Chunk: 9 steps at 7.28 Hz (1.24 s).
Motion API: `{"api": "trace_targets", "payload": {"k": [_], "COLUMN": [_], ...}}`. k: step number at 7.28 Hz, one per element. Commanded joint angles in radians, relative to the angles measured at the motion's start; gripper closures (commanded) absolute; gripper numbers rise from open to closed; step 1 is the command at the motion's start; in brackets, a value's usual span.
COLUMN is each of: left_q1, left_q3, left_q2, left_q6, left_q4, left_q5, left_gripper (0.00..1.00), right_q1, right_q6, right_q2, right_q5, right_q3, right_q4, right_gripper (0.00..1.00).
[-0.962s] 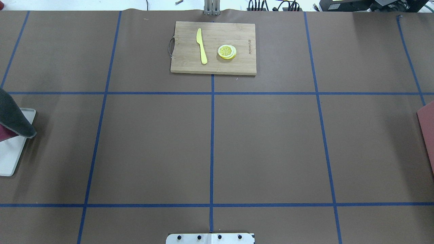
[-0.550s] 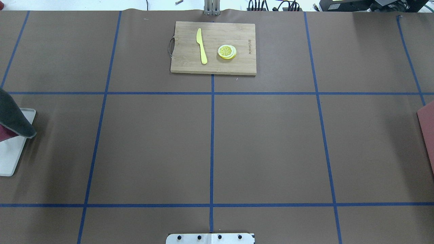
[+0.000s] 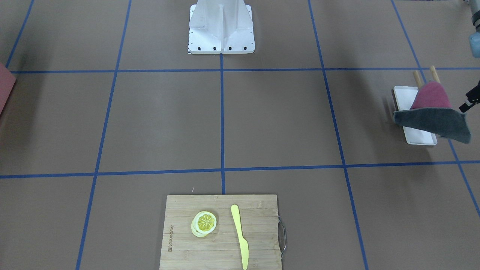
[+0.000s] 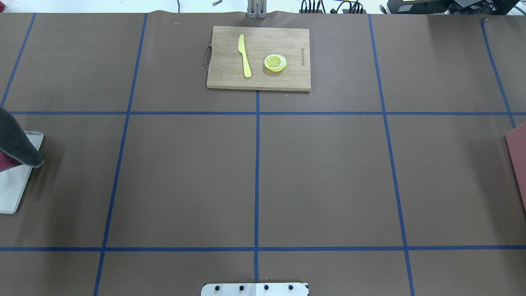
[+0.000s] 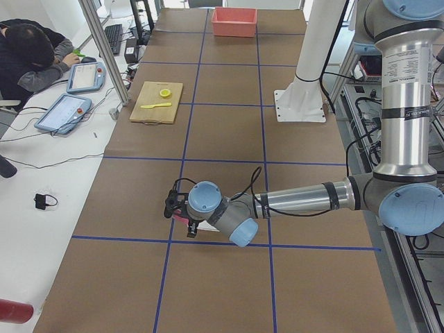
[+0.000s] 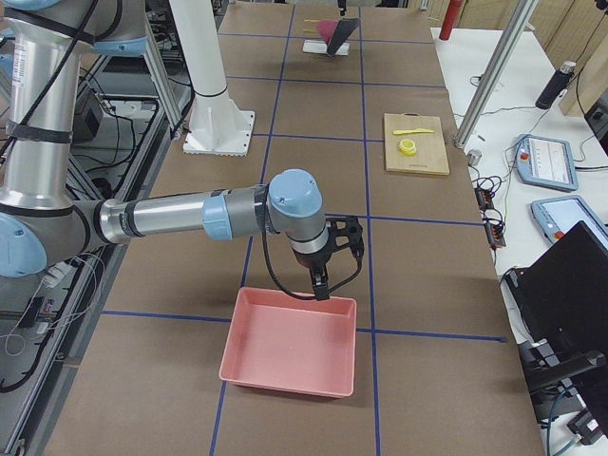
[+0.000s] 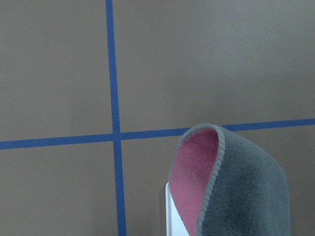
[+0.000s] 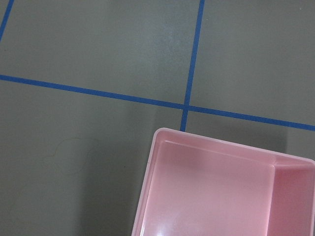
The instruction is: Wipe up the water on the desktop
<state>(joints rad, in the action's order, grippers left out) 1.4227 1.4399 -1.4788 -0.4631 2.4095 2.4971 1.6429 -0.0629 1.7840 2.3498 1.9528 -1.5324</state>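
Observation:
The brown desktop (image 4: 328,176) with its blue tape grid shows no plain puddle. The right wrist view shows a faint ring-shaped mark (image 8: 69,152) on it. My left gripper (image 3: 468,102) at the table's left end is open above a cloth (image 3: 431,116), grey outside and pink inside. The cloth hangs folded over a small white tray (image 3: 403,97). It also shows at the overhead view's left edge (image 4: 16,142) and in the left wrist view (image 7: 241,187). My right gripper (image 6: 328,275) hovers over the near rim of a pink bin (image 6: 290,347); it is open.
A bamboo cutting board (image 4: 259,57) with a yellow knife (image 4: 245,55) and lemon slices (image 4: 275,63) lies at the table's far middle. The robot's base plate (image 3: 221,33) stands at the near middle. Two wooden sticks (image 3: 417,78) lie beside the white tray.

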Motion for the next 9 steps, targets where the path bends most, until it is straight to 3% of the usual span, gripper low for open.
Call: {"api": "trace_targets", "payload": {"k": [1, 6, 9], "left_q1": [-0.002, -0.002, -0.008], "left_q3": [0.0, -0.053, -0.052], "left_q2": [-0.005, -0.055, -0.057], "left_q6": [-0.006, -0.005, -0.006], "left_q4": [0.01, 0.01, 0.011], "left_q5": [0.025, 0.025, 0.074], "left_gripper": [0.23, 0.27, 0.48], "right_q1": [0.0, 0.0, 0.0], "right_q6": [0.0, 0.0, 0.002], "right_q2": [0.002, 0.005, 0.005], "right_q5": [-0.001, -0.001, -0.001], "right_q3": [0.0, 0.0, 0.002], "right_q4": [0.0, 0.0, -0.002], "right_gripper": [0.0, 0.0, 0.0]}}
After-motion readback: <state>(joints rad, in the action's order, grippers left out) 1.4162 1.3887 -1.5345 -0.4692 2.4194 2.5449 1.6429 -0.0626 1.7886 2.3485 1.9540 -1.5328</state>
